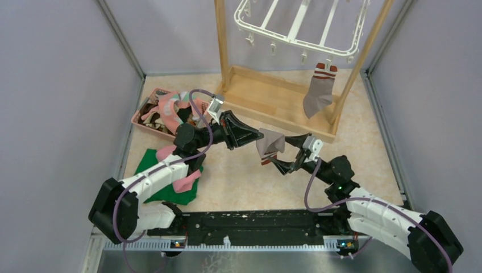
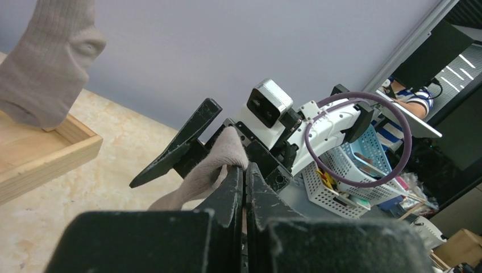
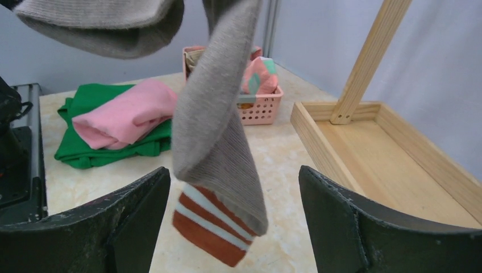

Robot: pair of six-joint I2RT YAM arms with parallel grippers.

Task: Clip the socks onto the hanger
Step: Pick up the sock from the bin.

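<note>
Grey-brown sock (image 1: 269, 145) hangs in mid-air over the table (image 1: 239, 176), red-striped cuff down, pinched tight in your left gripper (image 1: 257, 136). Your right gripper (image 1: 287, 152) stands wide with a finger on each side of that cuff, gripping nothing. A matching sock (image 1: 318, 91) dangles clipped to the hanger (image 1: 295, 31); more socks fill the pink basket (image 1: 146, 125).

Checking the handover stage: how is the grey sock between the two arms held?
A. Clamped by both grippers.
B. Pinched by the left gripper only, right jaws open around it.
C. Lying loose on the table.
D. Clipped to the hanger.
B: the left gripper is shut on the grey sock, whose striped cuff hangs free between the spread fingers of the right gripper.
</note>
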